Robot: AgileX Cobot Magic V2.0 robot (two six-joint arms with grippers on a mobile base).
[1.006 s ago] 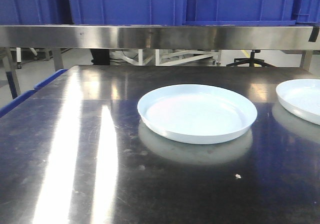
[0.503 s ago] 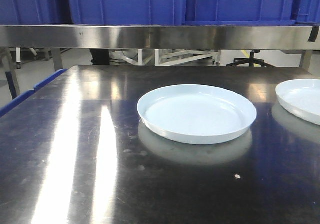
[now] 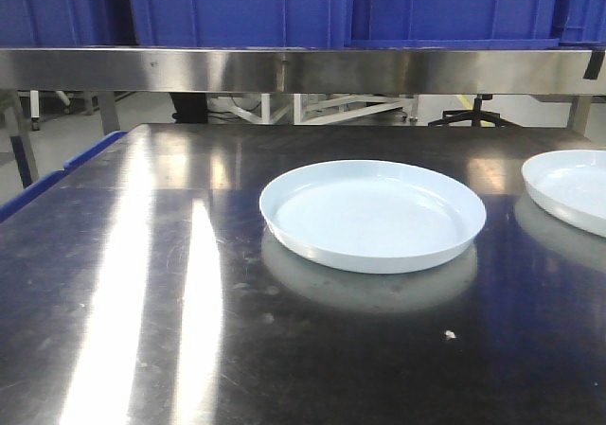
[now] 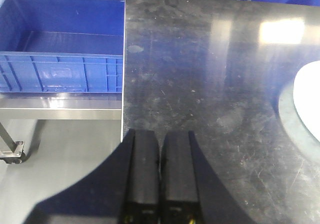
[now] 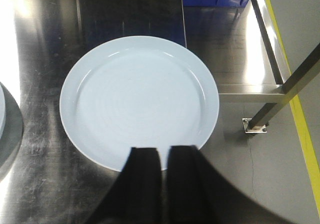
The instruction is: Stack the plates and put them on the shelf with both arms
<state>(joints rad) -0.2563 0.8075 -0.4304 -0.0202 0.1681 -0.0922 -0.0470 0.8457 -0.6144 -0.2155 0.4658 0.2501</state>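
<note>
Two white plates lie on the dark steel table (image 3: 142, 283). One plate (image 3: 373, 215) sits in the middle, the other plate (image 3: 573, 188) is cut off by the right edge. Neither gripper shows in the front view. My left gripper (image 4: 160, 139) is shut and empty, hovering over the table's left edge, with a plate rim (image 4: 310, 97) far to its right. My right gripper (image 5: 164, 153) hangs above the near rim of a plate (image 5: 139, 97), fingers together with only a thin slit, holding nothing. A second plate's edge (image 5: 1, 112) shows at the left.
A stainless shelf (image 3: 303, 69) runs across above the table's far side, with blue bins (image 3: 246, 8) on it. A blue crate (image 4: 60, 49) stands on a lower rack left of the table. A shelf post (image 5: 285, 94) stands right of the plate.
</note>
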